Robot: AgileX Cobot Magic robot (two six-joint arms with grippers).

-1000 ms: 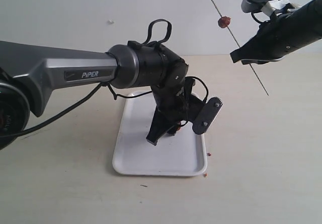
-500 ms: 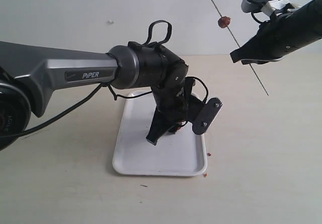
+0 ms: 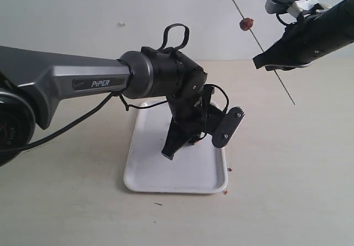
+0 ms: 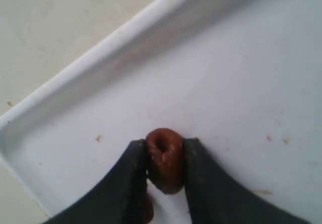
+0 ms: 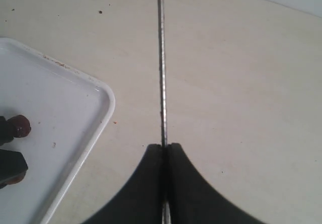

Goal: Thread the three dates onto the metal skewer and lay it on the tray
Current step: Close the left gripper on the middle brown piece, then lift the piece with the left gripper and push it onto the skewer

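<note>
**Ext view:** L pincer nose-down on tray. Its tips are masked by its own wrist, so grip not readable here. R pincer is up in the air, well apart from L, clamped on skewer, rod slanted. 1st date is threaded on the rod, above R pincer.

**L wrist view:** L pincer fingers touch both flanks of 2nd date, which sits on the tray floor, i.e. pinching it. Reddish bit under one finger, prob. 3rd date, mostly hidden.

**R wrist view:** R pincer pressed together on skewer; rod runs straight out past the tips over counter. Tray date lies beside the dark L fingers; can't tell which one.

**Risks (est.):**
- Round, wrinkled date may squirt out of the tips on lift.
- The thin rod could swivel or slip in R pincer under push load.
- An off-centre stab could split the fruit.
- 1st date may slide down the slanted rod.
- The hidden date could get nudged toward the rim.
</note>
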